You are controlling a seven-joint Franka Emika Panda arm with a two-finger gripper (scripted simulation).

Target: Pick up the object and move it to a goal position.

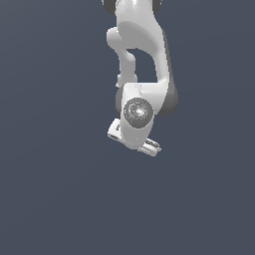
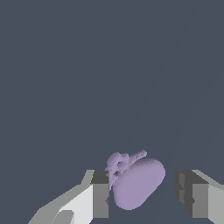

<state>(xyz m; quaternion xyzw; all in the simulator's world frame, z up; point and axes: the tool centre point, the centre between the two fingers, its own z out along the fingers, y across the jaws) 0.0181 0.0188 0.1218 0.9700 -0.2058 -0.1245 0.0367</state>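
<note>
The object (image 2: 136,183) is a small pale lavender piece with a rounded end and small knobby loops at its far side. In the wrist view it sits between the two fingers of my gripper (image 2: 145,194). One grey pad (image 2: 100,192) is right against it, while a visible gap separates it from the other pad (image 2: 189,192). The gripper is open around it. In the exterior view the white arm and hand (image 1: 134,130) point down over the dark floor and hide the object.
A flat, dark blue-grey floor (image 1: 55,189) fills both views. Nothing else stands on it besides the arm's own links (image 1: 142,55).
</note>
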